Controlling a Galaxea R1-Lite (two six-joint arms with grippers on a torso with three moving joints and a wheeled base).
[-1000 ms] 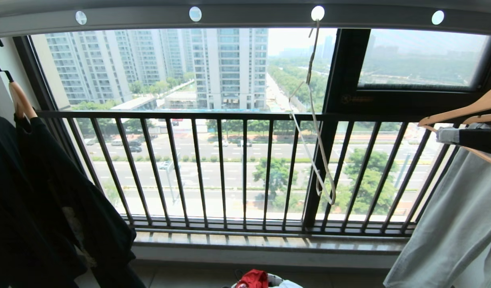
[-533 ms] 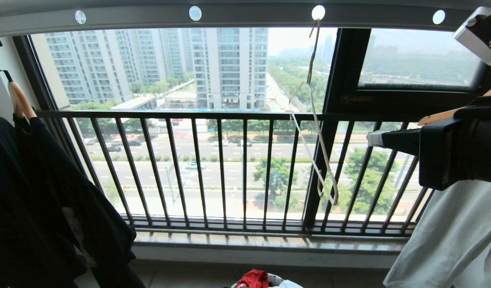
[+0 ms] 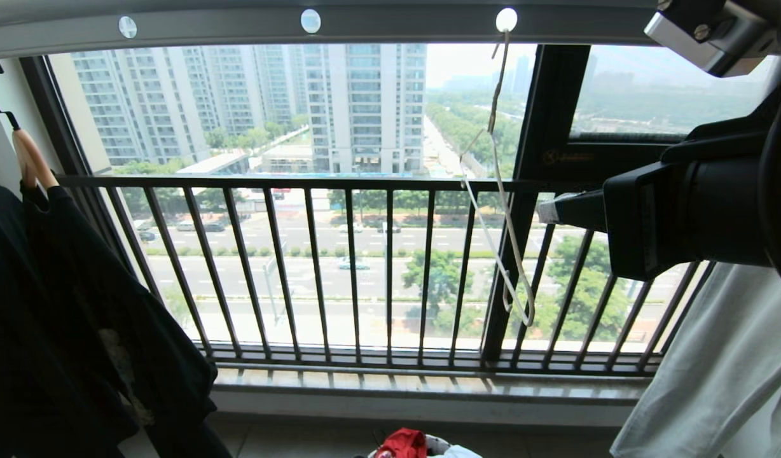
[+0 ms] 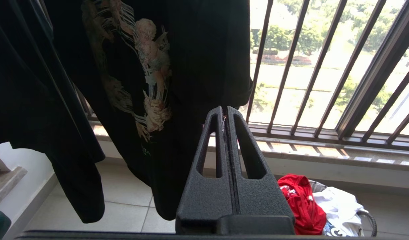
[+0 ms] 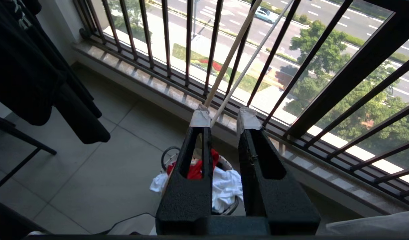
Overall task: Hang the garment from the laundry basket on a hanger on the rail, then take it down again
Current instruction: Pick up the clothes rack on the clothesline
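The grey rail runs overhead. The white wire hanger hangs bare from one of its holes. My right gripper reaches in from the right at mid-height, a short way right of the hanger. In the right wrist view this gripper is open with nothing between its fingers, and the hanger's wires slant just past one taped fingertip. The red garment lies in the laundry basket on the floor, also seen far below. My left gripper is shut, empty, low beside a black shirt.
A black shirt on a wooden hanger fills the left side. A pale grey garment hangs at the right under my arm. The dark barred window railing stands behind the hanger. A white T-shirt shares the basket.
My right arm has slid into the head view from the right, and its gripper tip has travelled left towards the hanger. The left arm and the garment have not moved.
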